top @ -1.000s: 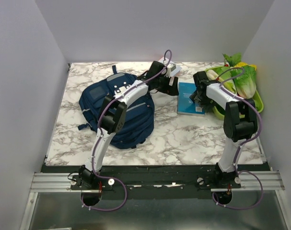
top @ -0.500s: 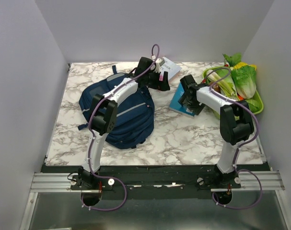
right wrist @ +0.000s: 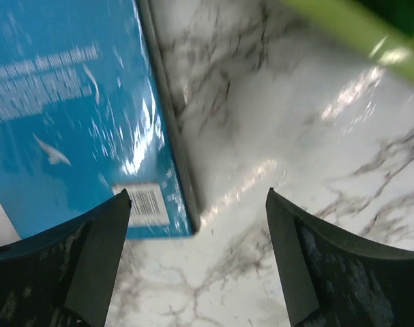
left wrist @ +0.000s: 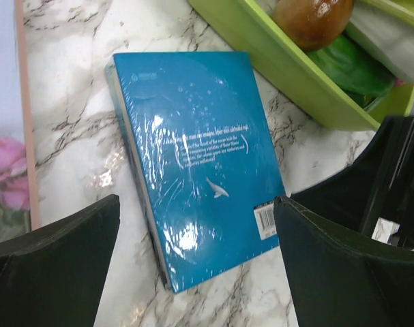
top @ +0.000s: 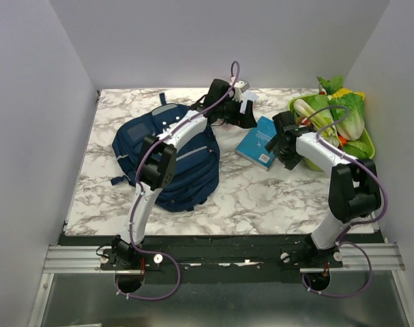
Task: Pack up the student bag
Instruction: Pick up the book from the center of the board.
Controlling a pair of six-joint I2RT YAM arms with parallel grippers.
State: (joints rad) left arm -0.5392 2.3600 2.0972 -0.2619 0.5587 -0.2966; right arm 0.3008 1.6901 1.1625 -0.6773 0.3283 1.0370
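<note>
The bag (top: 193,174), navy with a lighter panel, is laid flat on the left half of the marble tabletop (top: 261,197); its straps are seen at its far and left edges. The left arm is stretched over the bag's far right part. To the right of the bag, past a strip of bare marble, a blue book (top: 258,143) is laid flat and askew, wrapped in glossy film, with white print and a barcode on the cover that faces up. The left gripper (top: 245,117) is held at the book's left side, and its jaws are spread wide with nothing between them but the book below; no contact is seen. The right gripper (right wrist: 196,194) is held at the book's right side, by the barcode corner, and its jaws are also spread wide, with nothing pinched. Just right of the book a green tray (left wrist: 282,61) is set at the tabletop's far right corner, filled with lettuce (top: 350,116) and other vegetables. In the left wrist view, a flat thing printed with pink flowers (left wrist: 5,184) is seen beside the book.
</note>
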